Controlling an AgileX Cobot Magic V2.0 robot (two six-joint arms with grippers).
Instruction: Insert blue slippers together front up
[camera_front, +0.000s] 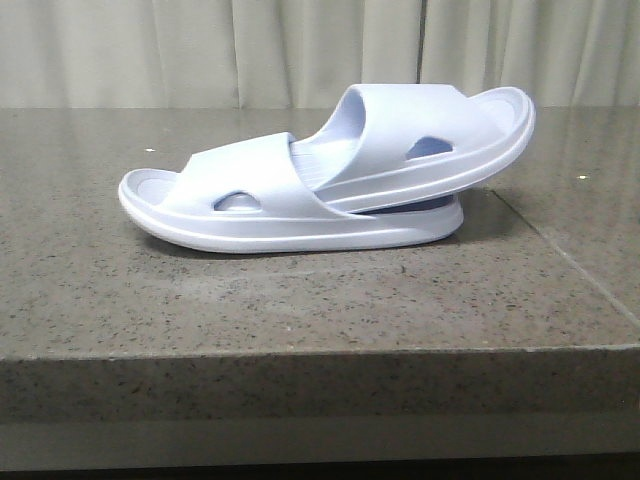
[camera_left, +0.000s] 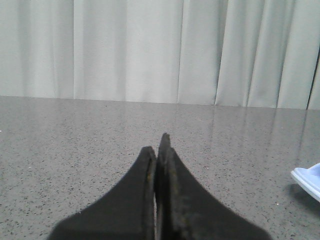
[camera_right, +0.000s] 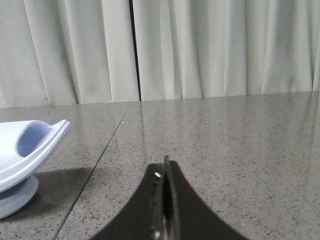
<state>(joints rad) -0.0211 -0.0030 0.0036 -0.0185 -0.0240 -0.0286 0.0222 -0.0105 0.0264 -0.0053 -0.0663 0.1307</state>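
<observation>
Two pale blue slippers lie nested on the grey stone table in the front view. The lower slipper (camera_front: 240, 205) rests flat with its toe to the left. The upper slipper (camera_front: 430, 140) has its heel pushed under the lower one's strap and its toe raised to the right. A slipper tip (camera_left: 309, 180) shows at the edge of the left wrist view. Both stacked ends (camera_right: 25, 160) show in the right wrist view. My left gripper (camera_left: 159, 142) is shut with nothing in it, away from the slippers. My right gripper (camera_right: 164, 167) is shut and empty too. Neither gripper appears in the front view.
The speckled grey table (camera_front: 300, 300) has a front edge low in the front view and a seam (camera_front: 570, 260) running back on the right. Pale curtains (camera_front: 200, 50) hang behind the table.
</observation>
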